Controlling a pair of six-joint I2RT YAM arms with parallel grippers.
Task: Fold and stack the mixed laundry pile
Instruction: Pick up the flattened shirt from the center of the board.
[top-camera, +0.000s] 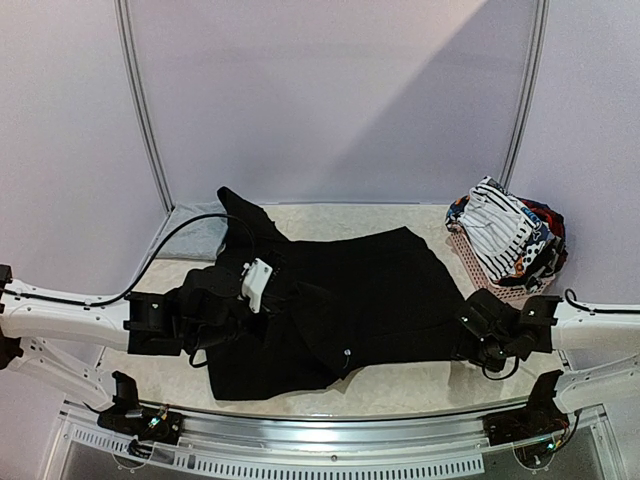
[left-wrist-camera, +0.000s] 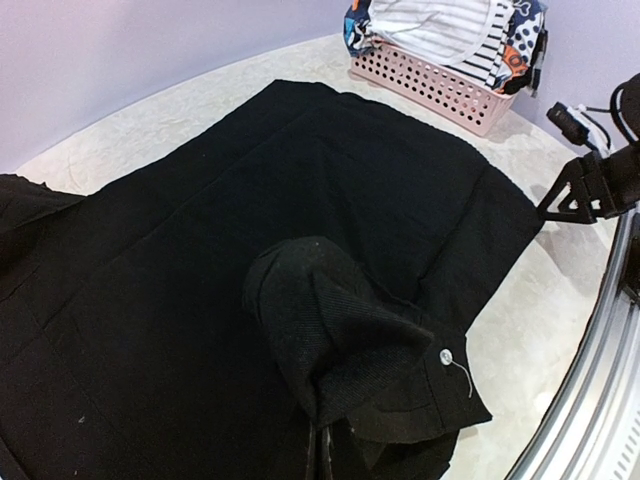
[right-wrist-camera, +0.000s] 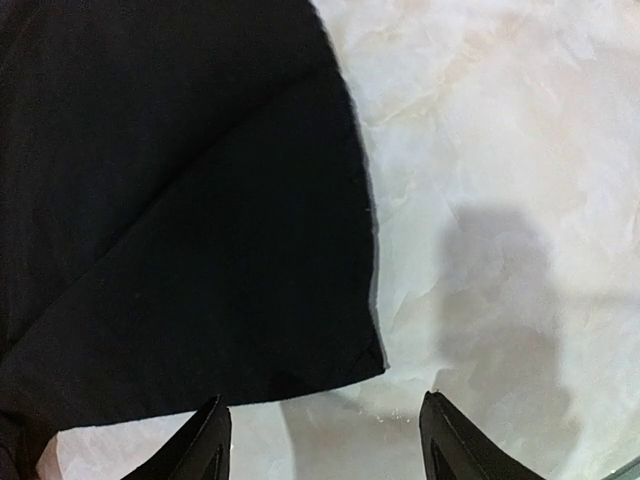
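The small white tab (left-wrist-camera: 445, 357) on the black trousers (top-camera: 390, 300) at table centre is too tiny to read. My left gripper (left-wrist-camera: 322, 452) pinches their raised fold. My right gripper (right-wrist-camera: 322, 405) is spread, touching nothing, with the hem corner at its 1 o'clock. The laundry pile (top-camera: 505, 235) sits at 2 o'clock.

The black trousers (left-wrist-camera: 200, 250) are burying the left gripper (left-wrist-camera: 320, 455), and the wrist view's bottom edge is cutting off its fingers. Piled laundry (top-camera: 510, 235) is covering most of the basket (top-camera: 488, 280).

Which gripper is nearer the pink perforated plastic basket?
Right. The right gripper hovers just in front of the pink perforated plastic basket, at the black trousers' edge; the left gripper holds them across the table.
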